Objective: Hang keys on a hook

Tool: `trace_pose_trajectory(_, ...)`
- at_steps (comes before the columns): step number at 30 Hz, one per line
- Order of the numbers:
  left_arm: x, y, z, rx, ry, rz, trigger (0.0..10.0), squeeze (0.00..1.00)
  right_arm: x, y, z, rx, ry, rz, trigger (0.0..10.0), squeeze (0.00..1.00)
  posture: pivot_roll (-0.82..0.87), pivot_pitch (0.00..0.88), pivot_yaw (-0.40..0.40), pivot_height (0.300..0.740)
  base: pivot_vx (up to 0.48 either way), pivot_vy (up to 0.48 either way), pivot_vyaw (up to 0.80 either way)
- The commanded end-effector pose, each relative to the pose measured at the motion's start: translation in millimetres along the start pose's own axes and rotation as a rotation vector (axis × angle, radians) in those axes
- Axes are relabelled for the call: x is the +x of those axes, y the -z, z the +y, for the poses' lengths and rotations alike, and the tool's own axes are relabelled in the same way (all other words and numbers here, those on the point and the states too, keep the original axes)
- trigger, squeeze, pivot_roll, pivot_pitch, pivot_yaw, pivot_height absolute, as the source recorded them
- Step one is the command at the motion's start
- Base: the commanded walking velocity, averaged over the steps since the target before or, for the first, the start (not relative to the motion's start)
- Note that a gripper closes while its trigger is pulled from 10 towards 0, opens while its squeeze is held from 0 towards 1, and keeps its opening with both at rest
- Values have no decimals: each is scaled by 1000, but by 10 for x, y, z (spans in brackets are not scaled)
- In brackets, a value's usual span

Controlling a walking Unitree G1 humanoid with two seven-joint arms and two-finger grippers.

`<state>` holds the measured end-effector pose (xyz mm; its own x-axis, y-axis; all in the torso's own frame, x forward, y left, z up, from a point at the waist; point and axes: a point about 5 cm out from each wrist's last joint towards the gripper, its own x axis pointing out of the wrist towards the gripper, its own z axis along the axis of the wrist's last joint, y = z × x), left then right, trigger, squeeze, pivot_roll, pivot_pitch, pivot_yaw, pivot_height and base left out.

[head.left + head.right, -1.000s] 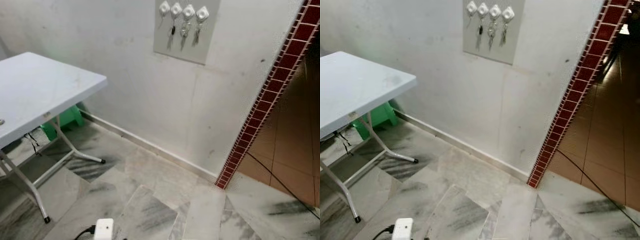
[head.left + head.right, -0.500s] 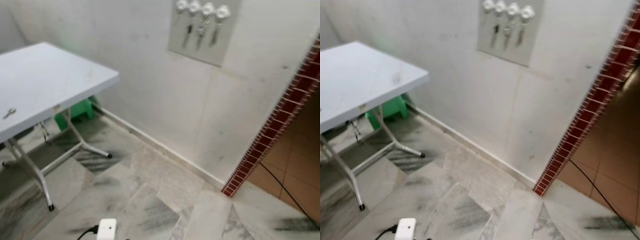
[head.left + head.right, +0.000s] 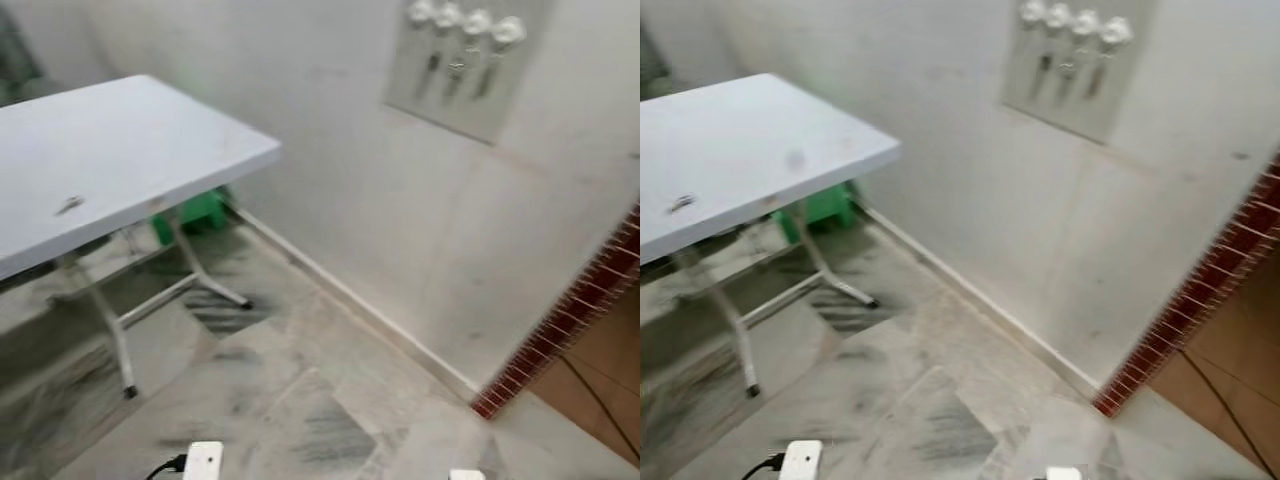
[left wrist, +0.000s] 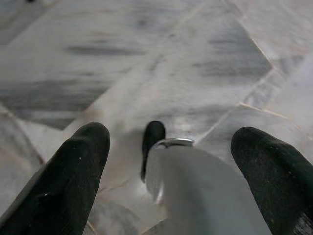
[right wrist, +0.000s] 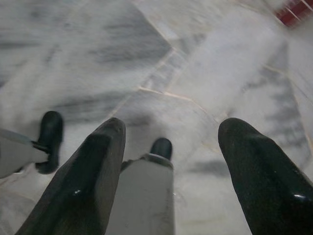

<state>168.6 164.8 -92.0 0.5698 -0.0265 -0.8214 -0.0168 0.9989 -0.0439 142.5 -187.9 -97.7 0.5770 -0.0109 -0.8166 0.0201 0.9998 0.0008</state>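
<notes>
Since the earlier frames the head camera has swung left, bringing more of the white counter (image 3: 120, 160) into sight, with a small key (image 3: 68, 206) lying near its front edge. On the wall, a grey board (image 3: 460, 70) carries 4 white hooks (image 3: 465, 20), keys dangling from 3. Left pincer (image 4: 171, 166) and right pincer (image 5: 171, 171) both hang over the marble floor (image 3: 330, 400), fingers spread wide and empty.
</notes>
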Motion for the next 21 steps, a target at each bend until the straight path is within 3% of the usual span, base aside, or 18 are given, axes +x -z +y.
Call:
trace_pose_trajectory(1,14,-41,-69,6,18,-8,10000,0,-25,65,-72,-2,19,22,10000,0,-4,22,-41,740,0,0,800)
trace_pose_trajectory(21,14,-59,-44,42,2,-17,10000,0,-39,86,-118,-39,12,31,10000,0,-1,7,-48,740,0,0,800)
